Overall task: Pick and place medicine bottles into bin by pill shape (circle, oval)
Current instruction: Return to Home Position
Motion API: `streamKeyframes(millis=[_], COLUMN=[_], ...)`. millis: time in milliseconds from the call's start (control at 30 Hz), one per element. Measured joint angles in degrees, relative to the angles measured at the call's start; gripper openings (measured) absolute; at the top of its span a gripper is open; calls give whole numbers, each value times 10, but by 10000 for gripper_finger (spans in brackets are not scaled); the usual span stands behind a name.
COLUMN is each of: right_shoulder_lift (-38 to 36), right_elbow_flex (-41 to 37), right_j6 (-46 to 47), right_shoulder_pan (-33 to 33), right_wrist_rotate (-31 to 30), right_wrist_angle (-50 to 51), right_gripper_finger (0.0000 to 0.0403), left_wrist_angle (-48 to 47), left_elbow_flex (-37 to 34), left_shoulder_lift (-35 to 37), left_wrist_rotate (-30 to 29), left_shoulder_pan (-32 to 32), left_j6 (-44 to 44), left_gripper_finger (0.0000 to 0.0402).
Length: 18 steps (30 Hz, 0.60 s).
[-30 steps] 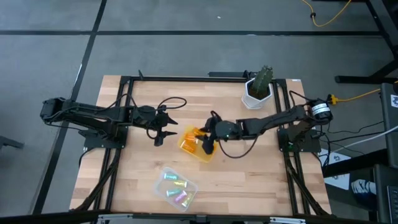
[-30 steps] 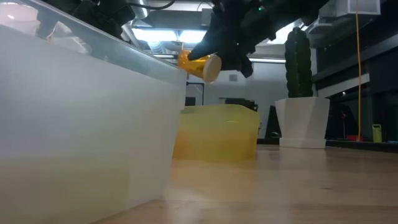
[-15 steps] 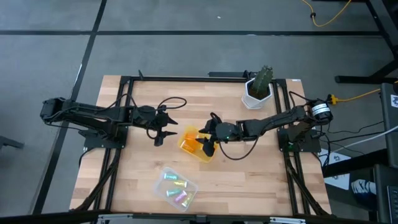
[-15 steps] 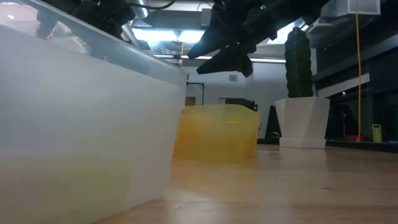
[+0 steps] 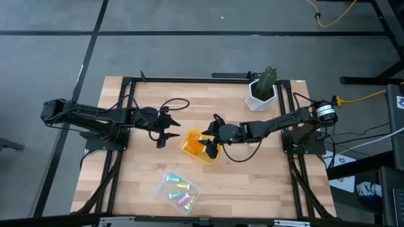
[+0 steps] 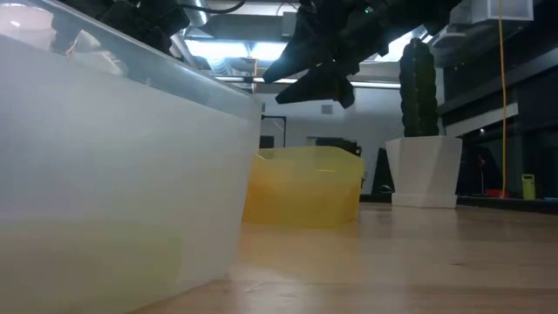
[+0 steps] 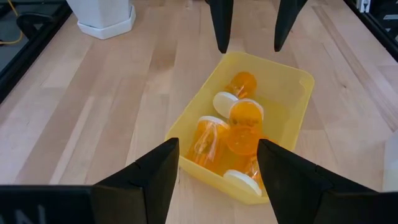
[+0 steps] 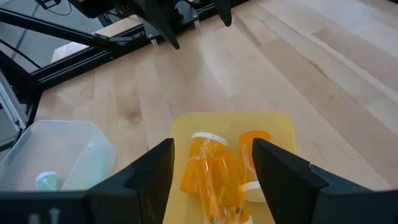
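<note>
Several stubby orange bottles with white caps [image 7: 239, 124] lie on their sides in the yellow bin [image 5: 192, 146], also seen in the right wrist view [image 8: 211, 171]. Pastel vials [image 5: 178, 189] lie in the clear bin [image 5: 165, 178] nearer the front edge. My right gripper [image 5: 208, 148] hangs open and empty just above the yellow bin, as the low view [image 6: 275, 89] shows. My left gripper [image 5: 161, 133] is open and empty above the table, left of the yellow bin, pointing toward it [image 7: 217, 146].
A white plant pot with a cactus [image 5: 262, 93] stands at the far right of the table. The clear bin's wall [image 6: 105, 174] fills the low view's left. Bare wood lies between the two bins and along the right side.
My right gripper, above the yellow bin, has opened and let go of an orange bottle with a white cap that it held a second ago. The bottle has fallen out of sight into the yellow bin. The gripper has stayed where it was.
</note>
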<state>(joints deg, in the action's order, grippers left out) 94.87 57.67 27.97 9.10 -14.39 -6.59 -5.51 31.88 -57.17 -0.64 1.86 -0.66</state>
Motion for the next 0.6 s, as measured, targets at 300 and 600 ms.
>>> streamKeyframes(millis=[300, 600], right_shoulder_lift=[0, 0], right_elbow_flex=[0, -1], right_j6=[15, 110], right_shoulder_pan=[0, -48], right_wrist_rotate=[-73, -103], right_wrist_angle=[2, 116], right_gripper_finger=[218, 218], left_wrist_angle=[0, 0], left_elbow_flex=[0, 0], left_shoulder_lift=[0, 0], left_wrist_rotate=[0, 0], left_shoulder_pan=[0, 0], left_j6=[0, 0], left_gripper_finger=[212, 212])
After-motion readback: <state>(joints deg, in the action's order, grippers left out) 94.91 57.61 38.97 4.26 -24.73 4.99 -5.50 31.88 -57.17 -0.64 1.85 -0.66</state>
